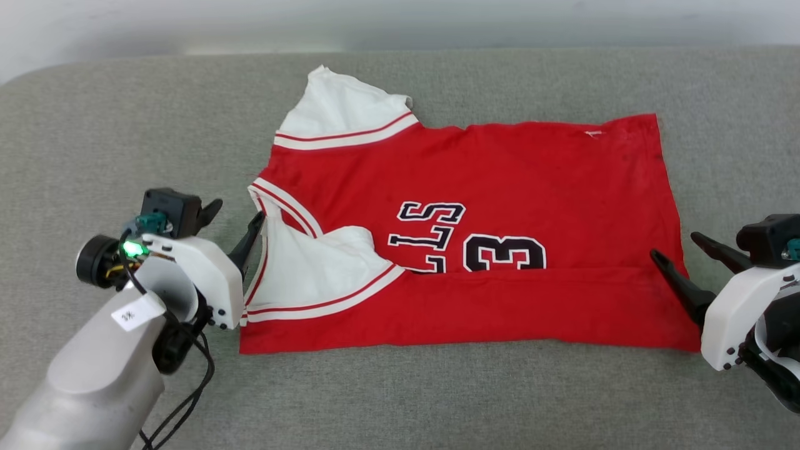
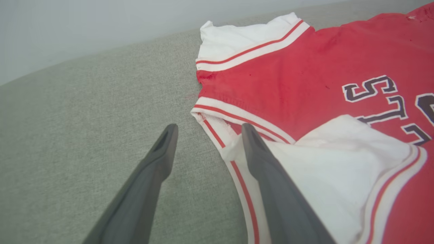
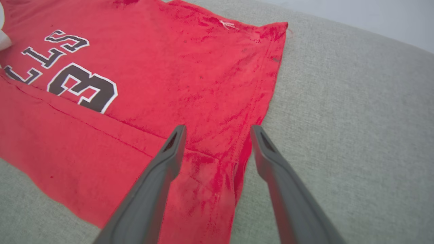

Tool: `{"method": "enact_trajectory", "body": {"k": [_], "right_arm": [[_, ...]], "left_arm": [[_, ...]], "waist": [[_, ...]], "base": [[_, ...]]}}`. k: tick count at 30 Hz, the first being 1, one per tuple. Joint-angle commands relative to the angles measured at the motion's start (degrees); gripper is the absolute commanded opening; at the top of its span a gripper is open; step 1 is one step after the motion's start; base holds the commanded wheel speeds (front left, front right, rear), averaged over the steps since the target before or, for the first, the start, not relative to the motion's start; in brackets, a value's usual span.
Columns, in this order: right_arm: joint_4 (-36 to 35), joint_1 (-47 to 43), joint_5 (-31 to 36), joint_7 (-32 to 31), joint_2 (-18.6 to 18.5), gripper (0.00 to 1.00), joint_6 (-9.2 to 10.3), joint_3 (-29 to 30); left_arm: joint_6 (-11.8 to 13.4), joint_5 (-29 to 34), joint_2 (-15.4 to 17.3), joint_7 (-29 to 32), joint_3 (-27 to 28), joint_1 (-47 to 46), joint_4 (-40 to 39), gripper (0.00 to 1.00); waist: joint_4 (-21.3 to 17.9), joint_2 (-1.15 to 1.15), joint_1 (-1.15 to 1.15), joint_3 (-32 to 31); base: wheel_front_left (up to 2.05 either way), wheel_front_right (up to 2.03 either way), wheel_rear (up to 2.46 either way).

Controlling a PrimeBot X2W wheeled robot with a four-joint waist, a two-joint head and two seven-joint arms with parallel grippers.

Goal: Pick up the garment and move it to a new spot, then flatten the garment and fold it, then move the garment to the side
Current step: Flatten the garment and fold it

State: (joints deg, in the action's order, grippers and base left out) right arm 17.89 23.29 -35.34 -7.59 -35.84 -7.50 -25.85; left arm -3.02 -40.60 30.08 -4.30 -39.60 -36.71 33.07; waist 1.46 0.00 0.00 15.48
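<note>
The garment is a red jersey with white sleeves, striped trim and dark white-edged lettering, lying on a grey cushioned surface. Its near long edge is folded up over the body, covering the lower part of the lettering. My left gripper stands open at the collar end, one finger over the folded white sleeve, nothing between the fingers. My right gripper is open at the hem end; in the right wrist view its fingers straddle the garment's hem edge without gripping it.
The grey fabric surface spreads on every side of the jersey, with a pale wall behind its far edge. A black cable hangs from my left forearm near the front.
</note>
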Motion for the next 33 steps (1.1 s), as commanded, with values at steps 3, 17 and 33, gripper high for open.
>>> {"method": "enact_trajectory", "body": {"k": [3, 17, 33], "right_arm": [[-0.85, -1.41, -0.58, 0.38, -0.64, 1.00, 0.03, 0.80], [-3.05, -3.18, 0.96, -1.44, 0.65, 1.00, 0.02, 2.97], [-3.66, -1.71, 1.28, -4.51, 2.08, 1.00, 0.02, 3.46]], "left_arm": [[0.48, 0.18, 1.86, 3.92, -0.21, -2.38, -3.21, 1.00], [-1.40, -12.50, 7.69, 41.29, -3.15, -6.14, -12.22, 1.00], [-0.43, -16.73, 8.23, 54.86, -8.48, -0.26, -11.63, 1.00]], "waist": [[1.51, 0.00, 0.00, -2.77], [1.18, 0.00, 0.00, -3.99], [-1.91, 0.00, 0.00, -1.44]], "base": [[0.00, 0.00, 0.00], [0.00, 0.00, 0.00], [0.00, 0.00, 0.00]]}}
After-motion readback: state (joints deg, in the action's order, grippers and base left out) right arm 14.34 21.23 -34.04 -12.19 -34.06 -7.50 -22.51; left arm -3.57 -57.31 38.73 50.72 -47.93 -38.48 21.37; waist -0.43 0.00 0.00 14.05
